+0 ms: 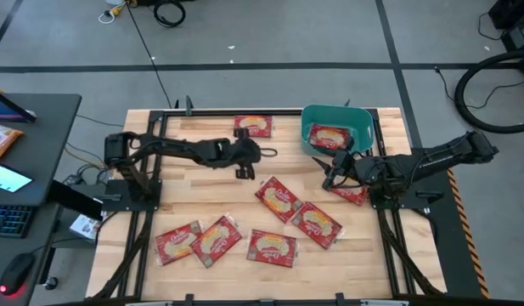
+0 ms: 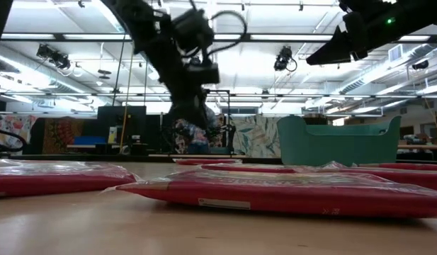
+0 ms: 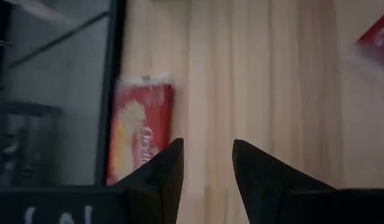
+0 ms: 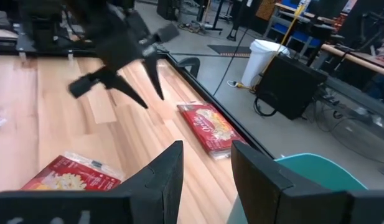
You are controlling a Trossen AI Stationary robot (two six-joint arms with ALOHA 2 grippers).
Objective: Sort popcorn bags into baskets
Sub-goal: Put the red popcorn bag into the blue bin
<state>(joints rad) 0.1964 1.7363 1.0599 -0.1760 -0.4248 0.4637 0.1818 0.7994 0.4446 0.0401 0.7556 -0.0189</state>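
One bag [image 1: 330, 136] is seen already in the bin [image 1: 363, 119], while seven more are counted lying on the table [image 1: 389, 246], one near the far edge [image 1: 253, 126], and both the left gripper [image 1: 243, 163] and right gripper [image 1: 331, 176] are held apart and empty.
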